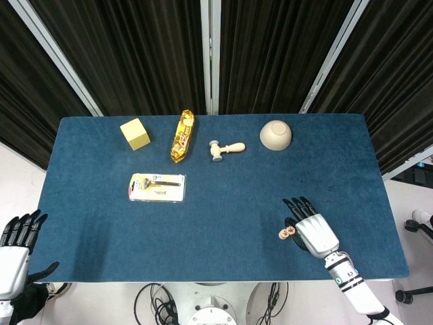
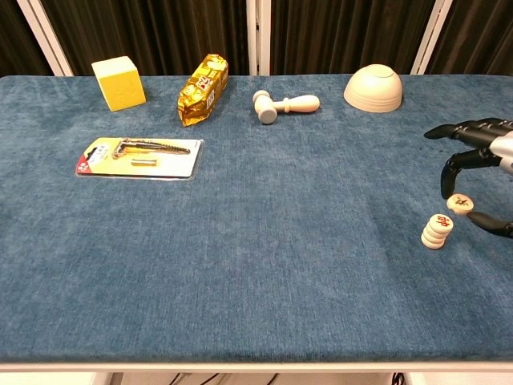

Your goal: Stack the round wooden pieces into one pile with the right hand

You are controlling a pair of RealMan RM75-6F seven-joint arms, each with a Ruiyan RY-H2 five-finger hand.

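A short pile of round wooden pieces [image 2: 437, 231] stands on the blue cloth near the front right; in the head view the pile [image 1: 283, 234] shows as one disc. My right hand [image 1: 313, 230] pinches one more round piece [image 2: 459, 203] between thumb and a finger, its other fingers spread. That piece [image 1: 291, 231] hangs just right of the pile and slightly above its top, not touching it. In the chest view only the fingers of the right hand [image 2: 479, 164] show at the right edge. My left hand [image 1: 15, 247] hangs off the table's front left corner, fingers apart and empty.
Along the back of the table [image 1: 223, 203] lie a yellow cube [image 1: 135, 133], a gold snack packet [image 1: 182, 135], a small wooden mallet [image 1: 226, 149] and an upturned beige bowl [image 1: 276, 135]. A carded razor pack [image 1: 157, 187] lies at mid-left.
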